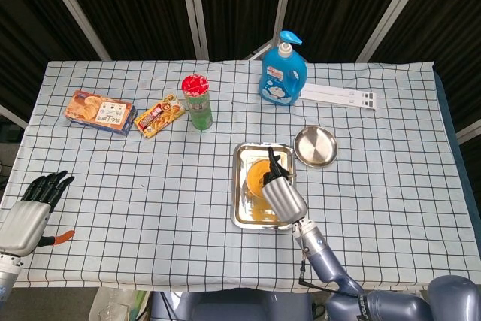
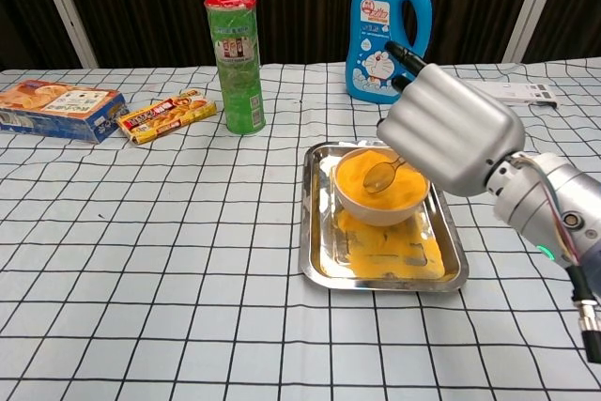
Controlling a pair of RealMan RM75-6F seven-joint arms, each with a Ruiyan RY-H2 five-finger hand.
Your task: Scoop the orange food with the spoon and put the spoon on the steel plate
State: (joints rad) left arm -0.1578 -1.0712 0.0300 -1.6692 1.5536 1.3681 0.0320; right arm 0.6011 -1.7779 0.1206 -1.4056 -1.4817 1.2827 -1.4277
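Note:
A white bowl (image 2: pixel 362 209) full of orange food (image 2: pixel 362 176) stands in a rectangular steel tray (image 2: pixel 319 255), with more orange food spread on the tray floor (image 2: pixel 390 246). My right hand (image 2: pixel 449 129) holds a metal spoon (image 2: pixel 380 176) whose bowl hovers just over the food. From the head view the same hand (image 1: pixel 282 195) covers part of the bowl (image 1: pixel 255 176) and tray (image 1: pixel 242 197). The round steel plate (image 1: pixel 316 146) lies just right of the tray, bare. My left hand (image 1: pixel 34 208) hangs open at the table's front left corner.
A blue detergent bottle (image 2: pixel 388 30) stands behind the tray. A green chips can (image 2: pixel 236 63) stands back left, with a snack bar packet (image 2: pixel 166 115) and a biscuit box (image 2: pixel 56 108) further left. A white strip (image 1: pixel 338 95) lies at the back right.

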